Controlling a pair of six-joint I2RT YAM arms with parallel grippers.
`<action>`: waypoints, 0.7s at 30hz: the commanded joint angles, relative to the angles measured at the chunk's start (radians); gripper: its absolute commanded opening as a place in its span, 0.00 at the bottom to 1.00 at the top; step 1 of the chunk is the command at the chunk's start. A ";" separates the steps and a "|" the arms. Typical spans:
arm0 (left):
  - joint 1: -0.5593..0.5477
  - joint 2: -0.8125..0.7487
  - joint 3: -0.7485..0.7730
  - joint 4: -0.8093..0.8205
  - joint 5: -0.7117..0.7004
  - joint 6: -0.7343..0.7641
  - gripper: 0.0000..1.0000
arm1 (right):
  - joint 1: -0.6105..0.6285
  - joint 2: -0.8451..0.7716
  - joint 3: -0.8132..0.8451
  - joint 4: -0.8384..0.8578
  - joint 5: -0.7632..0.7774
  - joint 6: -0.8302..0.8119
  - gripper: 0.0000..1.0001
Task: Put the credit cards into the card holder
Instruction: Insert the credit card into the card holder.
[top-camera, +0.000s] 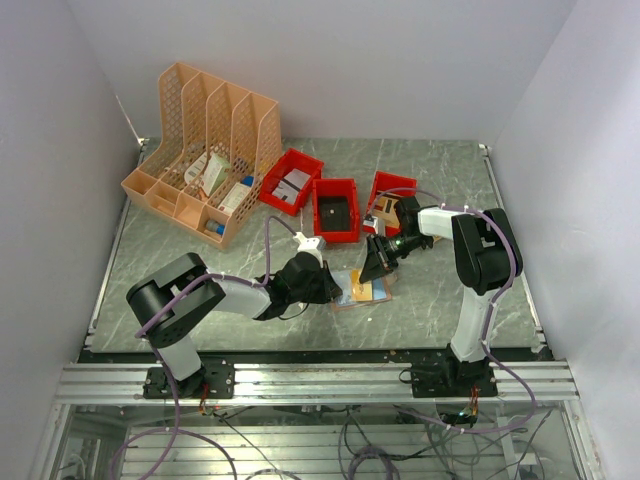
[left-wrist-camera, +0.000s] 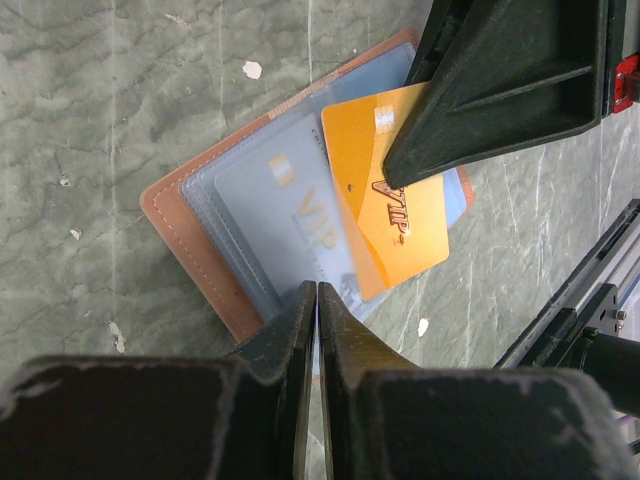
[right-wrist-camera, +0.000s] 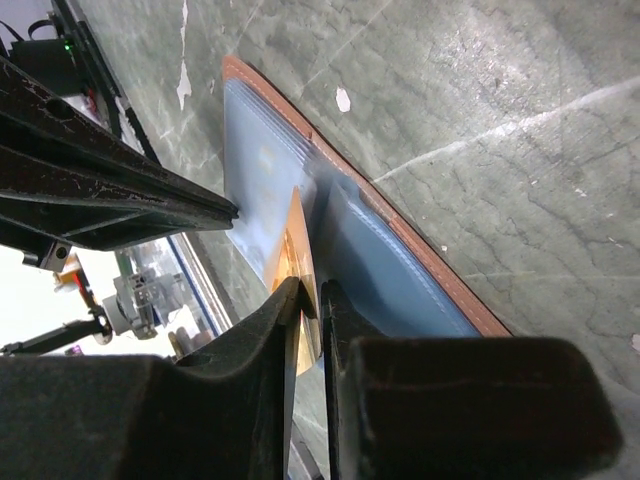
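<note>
Black fingertips of the right gripper (right-wrist-camera: 312, 292) are opening around the orange VIP card (left-wrist-camera: 400, 228), its edge set among the clear sleeves (left-wrist-camera: 255, 245) of the opened card holder (left-wrist-camera: 172, 222) at mid-frame. The left gripper (left-wrist-camera: 317, 300) is closed, pinning the sleeves. Insertion is judged underway; a straight push deeper is called for.

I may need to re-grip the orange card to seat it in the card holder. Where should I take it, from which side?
Pinch the orange card by its bare outer end, across the flat faces, coming from the side opposite the left gripper, which pins the clear sleeves of the card holder. That end looks tilted up off the sleeves, leaving room underneath.
</note>
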 joint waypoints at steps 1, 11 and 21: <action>-0.004 -0.013 0.015 -0.043 -0.020 0.027 0.17 | 0.005 0.017 0.017 0.032 0.051 -0.006 0.15; -0.004 -0.012 0.021 -0.047 -0.018 0.030 0.17 | 0.004 0.005 0.017 0.036 0.065 -0.004 0.19; -0.004 -0.011 0.022 -0.054 -0.017 0.034 0.17 | 0.019 0.013 0.029 0.020 0.099 -0.018 0.13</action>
